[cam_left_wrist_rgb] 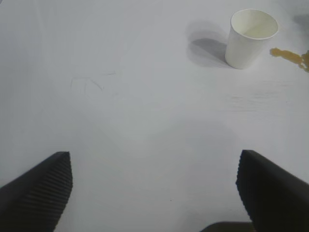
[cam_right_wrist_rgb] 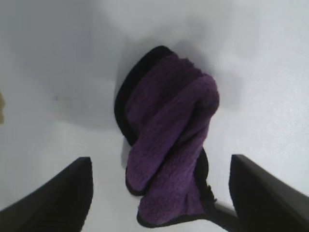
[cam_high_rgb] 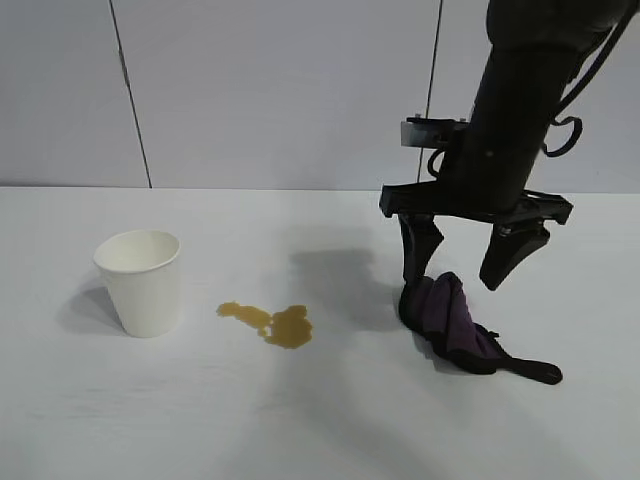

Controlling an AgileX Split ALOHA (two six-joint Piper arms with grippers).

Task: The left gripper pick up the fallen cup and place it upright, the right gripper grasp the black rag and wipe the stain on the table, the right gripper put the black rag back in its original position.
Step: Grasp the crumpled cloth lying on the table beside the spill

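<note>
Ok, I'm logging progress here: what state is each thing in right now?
Paper cup: upright, empty.
Stain: unwiped, on the table.
Purple rag: crumpled on the table, ungripped.
Right pincer: open, straddling the rag.
Left pincer: open, empty, away from the cup.

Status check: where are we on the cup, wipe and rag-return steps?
Done: the cup stands upright on the table, and the left gripper is open, well back from it. In hand: the right gripper hangs open over the black rag, not yet gripping. Left: the stain is unwiped, then the rag goes back.
</note>
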